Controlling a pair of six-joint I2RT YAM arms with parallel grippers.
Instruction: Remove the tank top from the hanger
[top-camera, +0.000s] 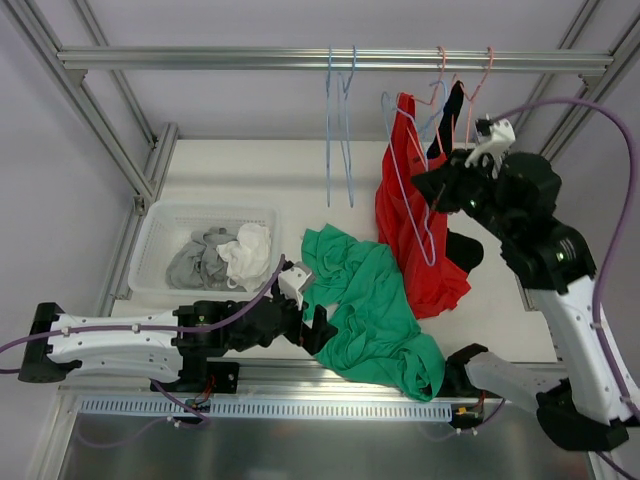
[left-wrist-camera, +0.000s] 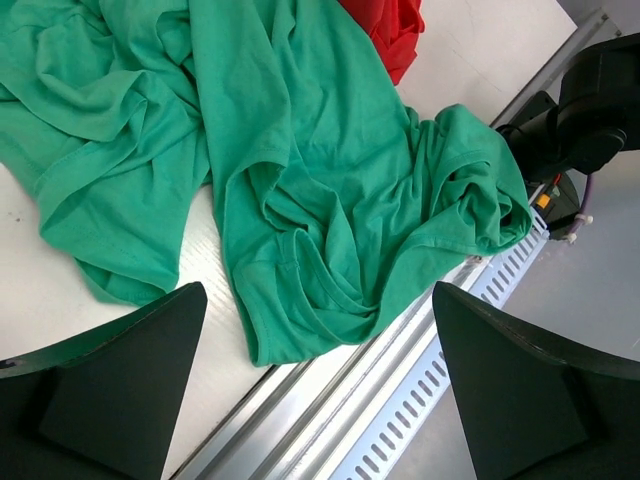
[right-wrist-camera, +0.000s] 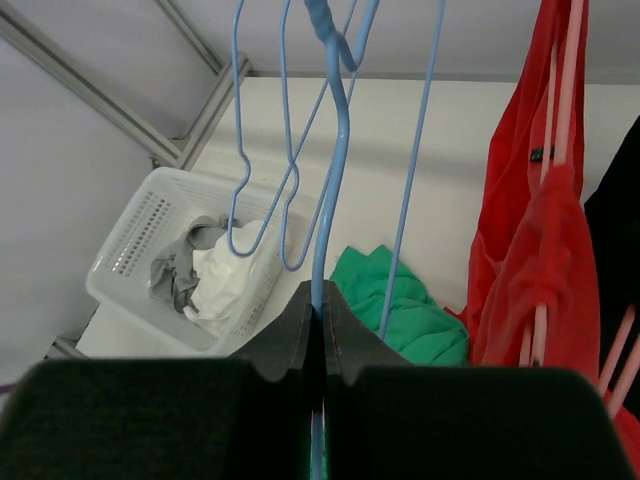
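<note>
We see left fingers (left-wrist-camera: 110, 390) spread open above green tank top (left-wrist-camera: 330, 200) reaching bench (left-wrist-camera: 480, 60) near edge | right fingers (right-wrist-camera: 285, 338) clenched on blue hanger (right-wrist-camera: 332, 200)

Green tank top (top-camera: 370, 310), red garment (top-camera: 405, 240), blue hanger (right-wrist-camera: 330, 200)

Counts, each placed against the single rail (top-camera: 320, 60).

Hangers, five: two bare blue hangers (top-camera: 329, 130) hooked on the rail, a third blue hanger (right-wrist-camera: 330, 200) just below it, and two pink hangers (top-camera: 441, 75) hooked towards its right end.

Garments, five: one red garment (top-camera: 400, 230) and one black garment (top-camera: 450, 110) hanging under the rail; one green garment (top-camera: 370, 310) on the one table (top-camera: 250, 170) beneath it; one grey garment (top-camera: 195, 262) and one white garment (top-camera: 248, 250) in the one basket (top-camera: 160, 215), below the rail's left part.

Arms, two: left arm (top-camera: 120, 340) and right arm (top-camera: 570, 290), at the table edge farthest from the rail.
</note>
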